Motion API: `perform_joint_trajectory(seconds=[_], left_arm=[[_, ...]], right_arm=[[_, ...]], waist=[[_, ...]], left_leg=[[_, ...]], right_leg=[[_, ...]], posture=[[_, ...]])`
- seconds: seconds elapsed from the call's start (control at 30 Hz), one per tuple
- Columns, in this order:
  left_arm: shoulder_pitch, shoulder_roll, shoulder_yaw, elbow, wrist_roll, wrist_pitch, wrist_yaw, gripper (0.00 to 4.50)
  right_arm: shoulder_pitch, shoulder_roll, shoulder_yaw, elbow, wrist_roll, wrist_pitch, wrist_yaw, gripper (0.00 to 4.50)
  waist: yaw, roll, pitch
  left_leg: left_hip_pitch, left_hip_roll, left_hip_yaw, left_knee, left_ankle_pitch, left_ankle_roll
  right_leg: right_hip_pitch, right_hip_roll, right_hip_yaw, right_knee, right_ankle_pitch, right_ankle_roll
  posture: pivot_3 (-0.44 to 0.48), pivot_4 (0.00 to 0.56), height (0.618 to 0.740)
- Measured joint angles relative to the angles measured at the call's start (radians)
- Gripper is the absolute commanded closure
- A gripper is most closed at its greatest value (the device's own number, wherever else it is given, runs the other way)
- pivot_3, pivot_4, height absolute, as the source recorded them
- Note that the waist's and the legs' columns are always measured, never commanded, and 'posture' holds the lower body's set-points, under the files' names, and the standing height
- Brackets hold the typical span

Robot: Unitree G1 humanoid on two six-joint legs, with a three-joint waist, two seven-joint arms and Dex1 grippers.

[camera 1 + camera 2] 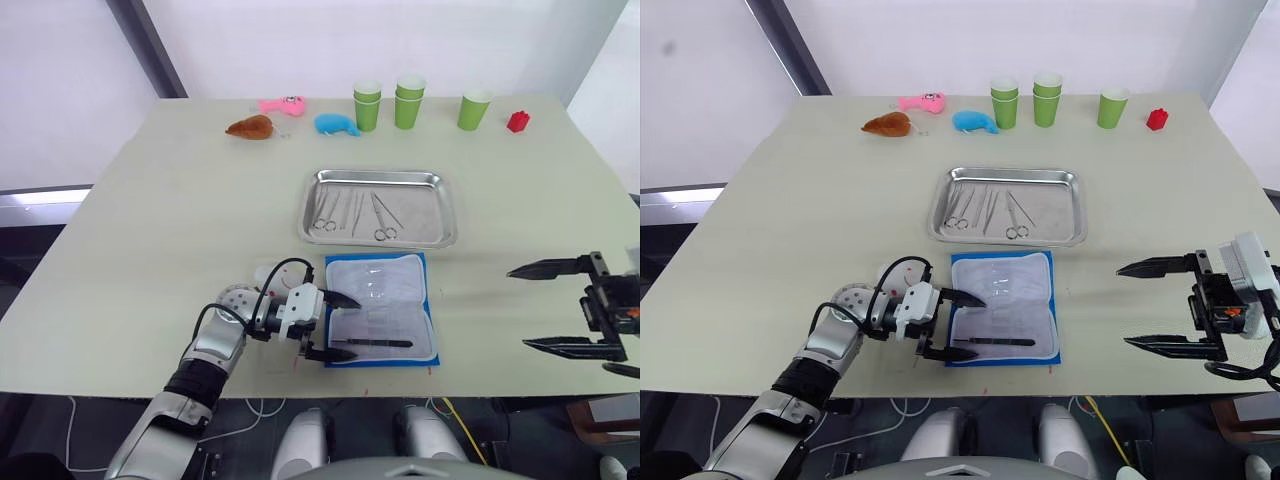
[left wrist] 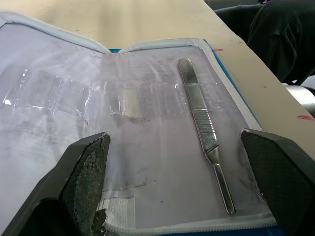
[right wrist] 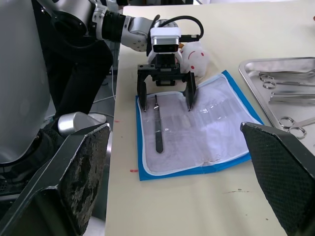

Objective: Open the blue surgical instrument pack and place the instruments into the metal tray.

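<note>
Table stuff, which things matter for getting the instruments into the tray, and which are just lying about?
Job:
blue surgical instrument pack, open
last instrument on its lining
instruments already in the metal tray
left end effector, open at the pack

Lying about:
green cups
blue whale toy
pink toy
brown toy
red block

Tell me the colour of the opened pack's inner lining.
Pale grey-white lining with a blue outer edge; clearest in the left wrist view.

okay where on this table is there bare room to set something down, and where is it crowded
Bare tabletop: the wide stretch left of the shiny steel tray, and the patch between the open blue fabric pack and the open right gripper. Crowded: the far edge, with green paper cups, plush toys and a small red block, and the pack's left edge, where the open left gripper straddles a slender metal instrument.
</note>
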Motion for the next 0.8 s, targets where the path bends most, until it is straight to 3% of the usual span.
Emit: perform_joint_trajectory(seconds=[0.23, 0.8], left_arm=[[0.000, 0.001, 0.000, -0.001, -0.001, 0.000, -0.002, 0.00], [0.010, 0.016, 0.000, -0.035, -0.001, 0.018, -0.003, 0.00]], right_arm=[[-0.069, 0.139, 0.166, -0.001, -0.152, -0.075, -0.150, 0.05], [-0.156, 0.295, 0.565, 0.081, -0.519, -0.185, -0.356, 0.05]], waist=[[0.000, 0.000, 0.000], [-0.001, -0.001, 0.000]], left_leg=[[0.000, 0.000, 0.000, 0.000, 0.000, 0.000], [0.000, 0.000, 0.000, 0.000, 0.000, 0.000]], right_leg=[[0.000, 0.000, 0.000, 0.000, 0.000, 0.000], [0.000, 0.001, 0.000, 0.000, 0.000, 0.000]], posture=[[0.000, 0.150, 0.739], [0.000, 0.150, 0.739]])
